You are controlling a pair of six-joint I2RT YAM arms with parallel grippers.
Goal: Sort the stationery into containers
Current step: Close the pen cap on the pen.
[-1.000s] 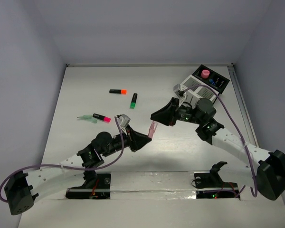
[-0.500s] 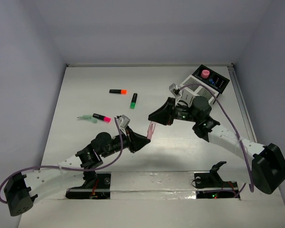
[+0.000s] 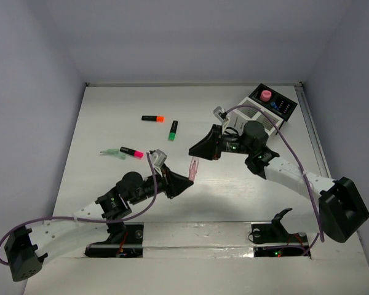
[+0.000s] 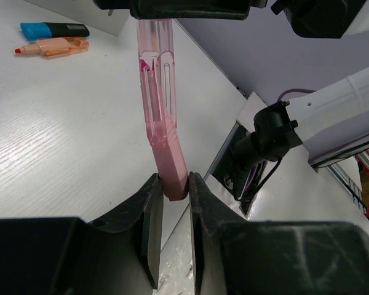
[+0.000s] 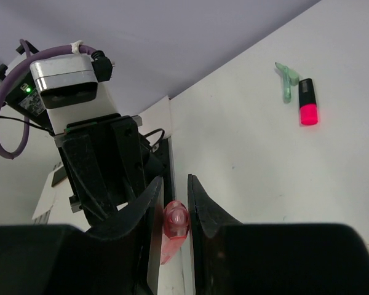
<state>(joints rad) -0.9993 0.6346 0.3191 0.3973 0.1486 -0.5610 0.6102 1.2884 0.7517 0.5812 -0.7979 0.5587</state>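
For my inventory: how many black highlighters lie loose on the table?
4: orange-capped, green-capped, pink-capped, all on the table's left half, plus a blue-capped one near the white box. Others may be hidden by the arms.

Lighting is even and diffuse from overhead; my arms cast only soft grey shadows on the white table [image 3: 111, 123]. No glare overhead. In both wrist views my own fingers [image 4: 149, 221], nearest the lens, are dark and slightly soft. Beyond my left gripper [image 4: 172, 190], background edges blur and bend slightly.
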